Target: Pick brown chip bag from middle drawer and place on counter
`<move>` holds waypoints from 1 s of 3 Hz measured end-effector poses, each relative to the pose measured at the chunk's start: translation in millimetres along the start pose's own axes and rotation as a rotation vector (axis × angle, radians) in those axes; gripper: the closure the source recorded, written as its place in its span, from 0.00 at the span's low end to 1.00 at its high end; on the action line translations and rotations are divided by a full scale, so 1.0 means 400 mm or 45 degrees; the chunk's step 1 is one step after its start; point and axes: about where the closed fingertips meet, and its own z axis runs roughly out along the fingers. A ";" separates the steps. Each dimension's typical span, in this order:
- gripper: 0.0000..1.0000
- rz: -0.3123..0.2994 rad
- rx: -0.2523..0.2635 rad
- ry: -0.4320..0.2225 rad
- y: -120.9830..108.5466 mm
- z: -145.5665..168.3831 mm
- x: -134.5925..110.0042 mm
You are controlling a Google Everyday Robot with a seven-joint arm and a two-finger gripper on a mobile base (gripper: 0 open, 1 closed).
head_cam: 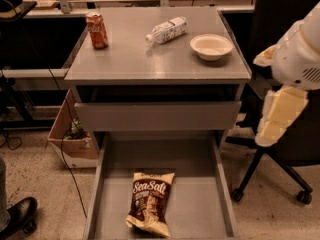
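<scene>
Bottom centre of the frame: the crinkly dark-brown chip bag with cream ends and white "Sea Salt" lettering lies flat on the floor of the wide, shallow grey metal middle drawer, which is pulled fully out. The bag sits left of the drawer's centre, apart from both side walls.

Above it, a closed grey drawer front.

Further up, the flat grey tabletop carries:
- an upright orange-red soda can, upper left;
- a clear plastic bottle on its side, centre;
- a white round bowl, right.

Right edge of the frame: the cream-coloured gripper hangs beside the cabinet, well apart from the bag. It holds nothing, and it is spread fully open.
</scene>
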 end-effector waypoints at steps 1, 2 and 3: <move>0.00 -0.068 -0.038 -0.066 0.033 0.139 -0.043; 0.00 -0.131 -0.096 -0.116 0.079 0.329 -0.086; 0.00 -0.152 -0.160 -0.130 0.139 0.503 -0.118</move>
